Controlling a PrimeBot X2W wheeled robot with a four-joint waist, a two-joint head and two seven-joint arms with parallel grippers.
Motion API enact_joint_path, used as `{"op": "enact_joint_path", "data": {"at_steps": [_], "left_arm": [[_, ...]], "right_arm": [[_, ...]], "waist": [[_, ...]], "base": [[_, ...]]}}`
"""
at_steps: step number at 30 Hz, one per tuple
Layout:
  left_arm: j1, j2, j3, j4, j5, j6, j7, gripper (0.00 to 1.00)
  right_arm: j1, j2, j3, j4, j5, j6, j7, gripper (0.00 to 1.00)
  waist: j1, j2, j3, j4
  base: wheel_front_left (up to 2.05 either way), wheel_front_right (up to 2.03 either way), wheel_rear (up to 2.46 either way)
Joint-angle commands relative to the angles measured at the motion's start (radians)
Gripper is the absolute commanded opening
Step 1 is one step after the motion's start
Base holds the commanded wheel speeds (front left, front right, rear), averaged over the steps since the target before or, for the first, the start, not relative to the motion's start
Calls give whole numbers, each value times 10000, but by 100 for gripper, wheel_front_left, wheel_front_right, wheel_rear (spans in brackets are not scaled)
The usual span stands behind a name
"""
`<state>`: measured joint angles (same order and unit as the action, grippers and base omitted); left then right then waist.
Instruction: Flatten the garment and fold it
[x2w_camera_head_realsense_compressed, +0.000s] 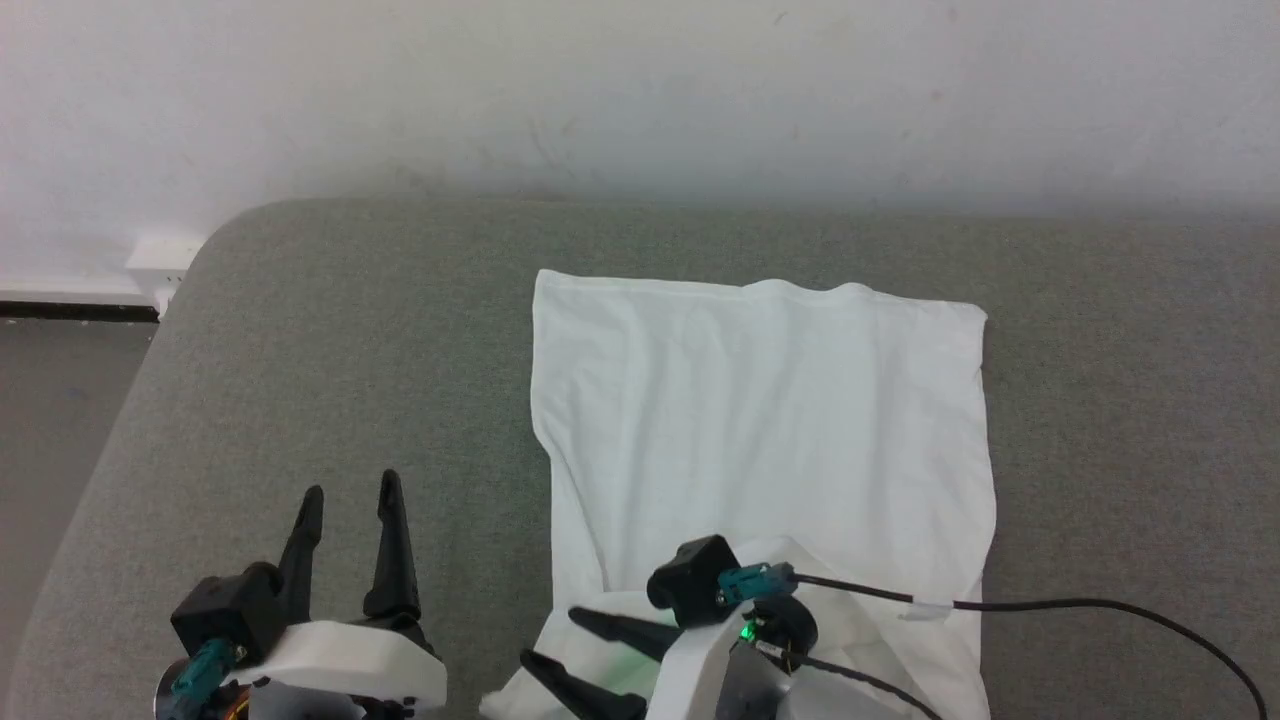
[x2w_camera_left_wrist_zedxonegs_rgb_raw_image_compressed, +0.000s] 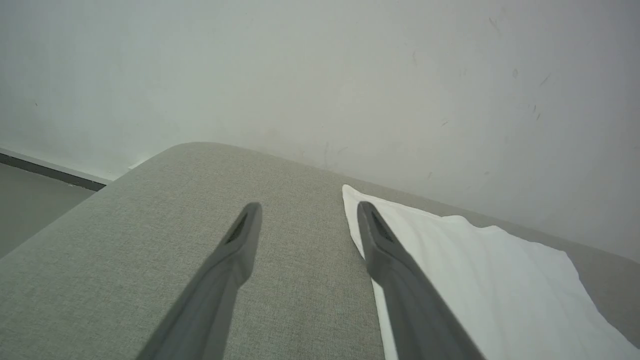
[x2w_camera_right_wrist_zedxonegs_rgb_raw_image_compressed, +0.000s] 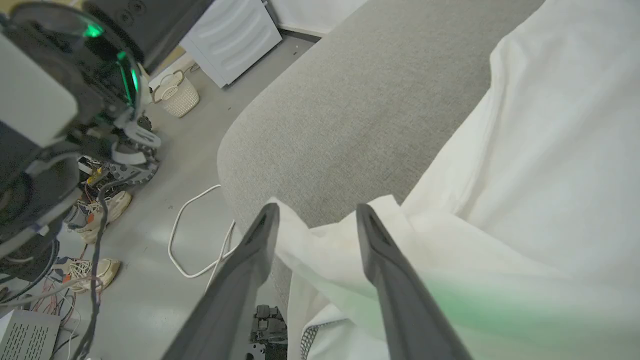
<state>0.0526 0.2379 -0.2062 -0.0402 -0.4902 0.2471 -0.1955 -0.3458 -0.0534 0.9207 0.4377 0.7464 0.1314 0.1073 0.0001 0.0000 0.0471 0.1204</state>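
Right gripper (x2w_camera_right_wrist_zedxonegs_rgb_raw_image_compressed: 316, 211) straddles a near corner of the white top (x2w_camera_head_realsense_compressed: 770, 420).
Its jaws are spread, likely to pinch the corner; left gripper (x2w_camera_head_realsense_compressed: 350, 487) waits aside, also spread.

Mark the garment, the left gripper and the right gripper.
garment (x2w_camera_head_realsense_compressed: 770, 420), head view, middle of the flat white cloth.
left gripper (x2w_camera_head_realsense_compressed: 351, 487), head view, midway between its fingertips.
right gripper (x2w_camera_right_wrist_zedxonegs_rgb_raw_image_compressed: 317, 206), right wrist view, midway between its fingertips.

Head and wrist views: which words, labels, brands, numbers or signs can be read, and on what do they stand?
None can be read.
The garment is plain white where visible.
The perforated grey box in the right wrist view carries no legible lettering.
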Motion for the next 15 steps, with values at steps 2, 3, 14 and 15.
{"op": "enact_joint_path", "data": {"at_steps": [2,3,14,15], "left_arm": [[-169,9,46,76,-62,-62,-90,100],[-153,32,76,101,-75,-58,-99,100],[-19,381,465,154,-192,65,-87,100],[-48,409,493,153,-201,74,-74,100]], "right_arm": [[-301,31,-27,-188,1,-7,-554,100],[-382,31,-119,-288,-148,-7,-820,100],[757,-740,-4894,-1852,-3166,-7,-2093,100],[994,-743,-5486,-2085,-3486,-7,-2005,100]], "waist": [[-1,0,-94,-104],[-1,0,-131,-152],[-1,0,-371,-866],[-1,0,-354,-922]], "base": [[0,0,0],[0,0,0],[0,0,0],[0,0,0]]}}
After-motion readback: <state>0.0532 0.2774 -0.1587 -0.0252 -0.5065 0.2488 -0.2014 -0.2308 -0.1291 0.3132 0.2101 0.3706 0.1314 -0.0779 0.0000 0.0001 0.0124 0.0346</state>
